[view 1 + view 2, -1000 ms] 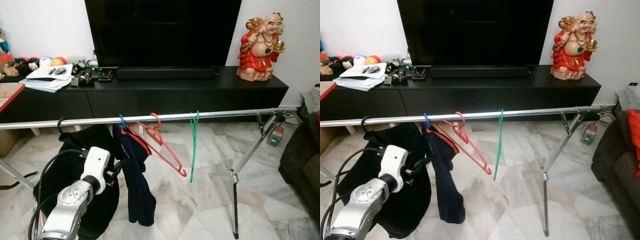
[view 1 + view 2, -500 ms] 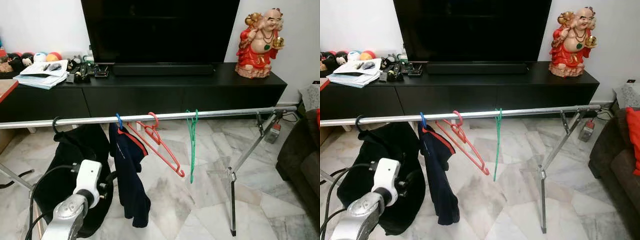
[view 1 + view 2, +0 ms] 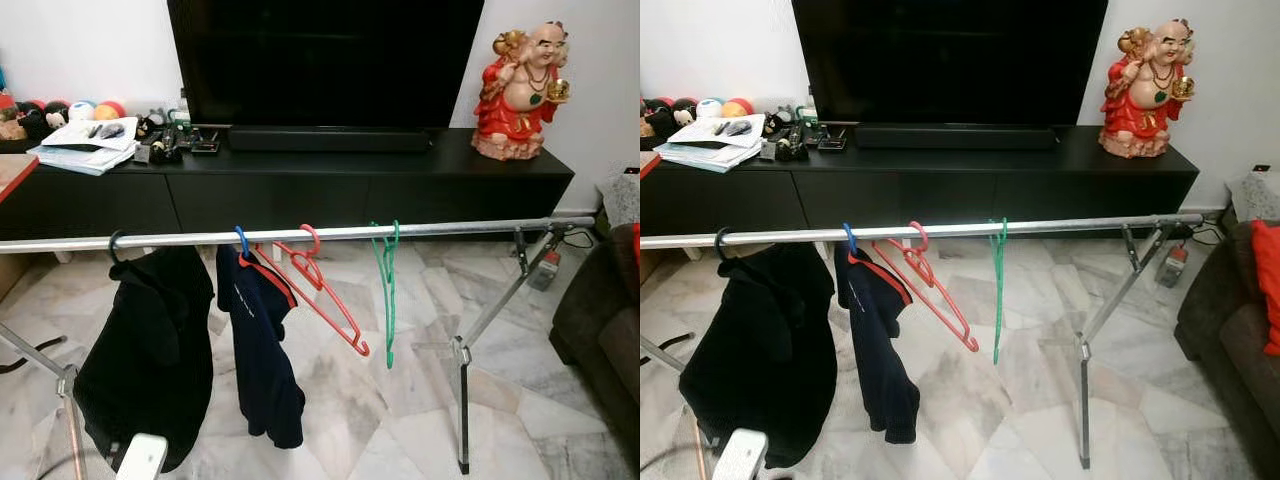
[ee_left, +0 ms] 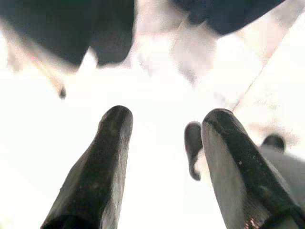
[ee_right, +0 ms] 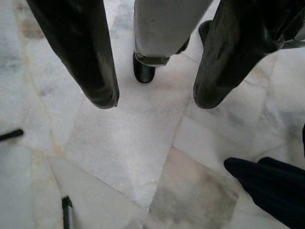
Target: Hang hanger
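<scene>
1. Marble floor [image 3: 560, 420] fills the lower frame; a black TV cabinet [image 3: 300, 190] and a dark screen [image 3: 325, 60] close off the upper frame, with a red figurine [image 3: 522, 92] at upper right.
2. We see a metal rail [image 3: 450, 228] crossing the middle of the frame on angled legs. It carries, from left to centre, a black garment [image 3: 150, 350], a navy garment [image 3: 262, 360], an empty red hanger [image 3: 322, 295] and an empty green hanger [image 3: 386, 290].
3. We judge the hangers hooked over the rail so that they swing freely; the red one hangs tilted, just beside the navy garment.
4. Left gripper [image 4: 164, 167] points at the floor with its fingers spread and nothing between them.
5. Right gripper [image 5: 152, 98] likewise points at the floor, parted and empty.
6. Open rail lies right of the green hanger up to the right leg [image 3: 490, 300]. A sofa edge [image 3: 600, 310] limits the far right.
</scene>
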Robot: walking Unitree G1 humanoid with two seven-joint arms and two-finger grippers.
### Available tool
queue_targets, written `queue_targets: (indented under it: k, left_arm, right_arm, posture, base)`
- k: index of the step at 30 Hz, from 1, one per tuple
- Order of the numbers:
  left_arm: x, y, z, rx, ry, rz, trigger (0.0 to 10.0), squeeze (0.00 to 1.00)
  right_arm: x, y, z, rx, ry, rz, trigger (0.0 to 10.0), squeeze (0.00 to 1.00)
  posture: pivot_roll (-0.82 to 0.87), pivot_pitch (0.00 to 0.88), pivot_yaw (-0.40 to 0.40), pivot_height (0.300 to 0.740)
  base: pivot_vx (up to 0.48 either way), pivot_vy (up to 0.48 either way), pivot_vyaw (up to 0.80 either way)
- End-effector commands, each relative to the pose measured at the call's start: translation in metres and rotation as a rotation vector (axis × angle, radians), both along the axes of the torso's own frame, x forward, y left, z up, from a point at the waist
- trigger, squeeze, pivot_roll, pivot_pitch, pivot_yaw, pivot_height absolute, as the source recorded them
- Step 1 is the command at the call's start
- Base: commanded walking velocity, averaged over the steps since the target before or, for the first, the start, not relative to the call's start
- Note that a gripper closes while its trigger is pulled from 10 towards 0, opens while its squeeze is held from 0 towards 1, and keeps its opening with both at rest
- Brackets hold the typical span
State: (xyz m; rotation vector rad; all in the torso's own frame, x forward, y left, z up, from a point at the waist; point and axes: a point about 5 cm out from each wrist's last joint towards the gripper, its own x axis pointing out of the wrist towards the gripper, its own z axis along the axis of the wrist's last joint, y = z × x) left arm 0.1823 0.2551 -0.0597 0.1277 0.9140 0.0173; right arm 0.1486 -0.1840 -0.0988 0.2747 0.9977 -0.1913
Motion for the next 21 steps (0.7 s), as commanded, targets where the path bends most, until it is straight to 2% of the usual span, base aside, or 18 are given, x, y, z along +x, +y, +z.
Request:
queue_targets:
  k: [1,2,5,10,14,17,18,19,21]
  left_arm:
    - [-0.017,0.009,-0.009,0.025,0.073,0.047,10.0,0.0]
    - [-0.022,0.01,-0.012,0.036,0.104,0.057,10.0,0.0]
    - [-0.021,0.013,-0.012,0.037,0.097,0.084,10.0,0.0]
    - [-0.018,0.016,-0.011,0.049,0.084,0.089,10.0,0.0]
    - [-0.022,0.022,-0.011,0.055,0.09,0.103,10.0,0.0]
    - [-0.03,0.032,-0.011,0.075,0.113,0.116,10.0,0.0]
    - [-0.037,0.041,-0.01,0.087,0.13,0.118,10.0,0.0]
    - [-0.037,0.041,-0.01,0.087,0.13,0.118,10.0,0.0]
    - [-0.051,0.057,-0.008,0.091,0.151,0.142,10.0,0.0]
  right_arm:
    - [0.016,0.005,0.006,-0.004,-0.028,0.023,10.0,0.0]
    - [0.037,0.013,0.014,0.007,-0.08,0.025,10.0,0.0]
    - [0.051,0.023,0.021,0.031,-0.124,0.023,10.0,0.0]
    - [0.047,0.023,0.018,0.042,-0.099,0.004,10.0,0.0]
    - [0.043,0.024,0.016,0.039,-0.084,0.015,10.0,0.0]
    - [0.041,0.019,0.016,0.035,-0.083,-0.007,10.0,0.0]
    - [0.039,0.017,0.015,0.028,-0.081,-0.015,10.0,0.0]
    - [0.039,0.017,0.015,0.028,-0.081,-0.015,10.0,0.0]
    - [0.035,0.012,0.013,0.022,-0.077,-0.026,10.0,0.0]
  posture:
    - [0.17,0.0,-0.031,0.74]
    - [0.17,0.0,-0.03,0.74]
    - [0.19,0.0,-0.023,0.74]
    - [0.2,0.0,-0.01,0.74]
    - [0.19,0.0,0.018,0.74]
    - [0.18,0.0,0.025,0.74]
    - [0.17,0.0,0.029,0.74]
    - [0.17,0.0,0.029,0.74]
    - [0.17,0.0,0.025,0.74]
  base:
    - [0.0,0.281,0.8]
    - [0.0,0.48,0.8]
    - [0.0,0.48,0.8]
    - [0.0,0.0,0.0]
    - [0.0,0.0,0.0]
    - [0.0,0.0,0.0]
    - [0.0,0.0,0.0]
    - [0.0,0.0,0.0]
    - [0.0,0.0,0.0]
